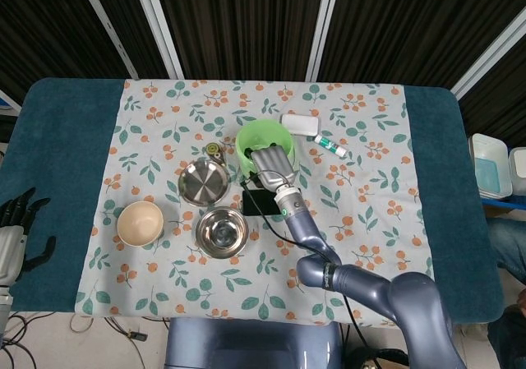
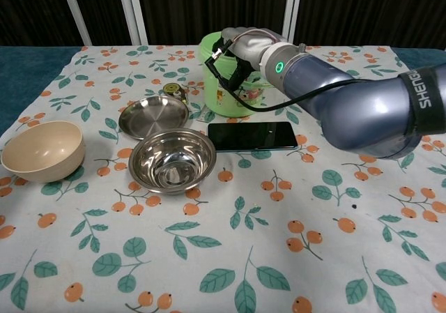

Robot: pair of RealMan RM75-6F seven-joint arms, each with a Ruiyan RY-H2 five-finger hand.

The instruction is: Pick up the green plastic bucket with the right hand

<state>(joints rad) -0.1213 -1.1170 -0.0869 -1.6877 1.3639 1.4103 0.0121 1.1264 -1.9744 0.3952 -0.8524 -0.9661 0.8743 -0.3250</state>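
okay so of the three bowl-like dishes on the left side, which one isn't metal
The cream ceramic-looking bowl, farthest left. The flat steel dish and the deeper steel bowl beside it are shiny and reflective; this one is matte beige.

The right hand [image 1: 274, 165] grips the green plastic bucket [image 1: 265, 143] by its near rim.

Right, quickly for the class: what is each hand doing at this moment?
Left hand: open, fingers apart, holding nothing, at the table's left edge.
Right hand: over the green bucket, fingers closed on its rim.
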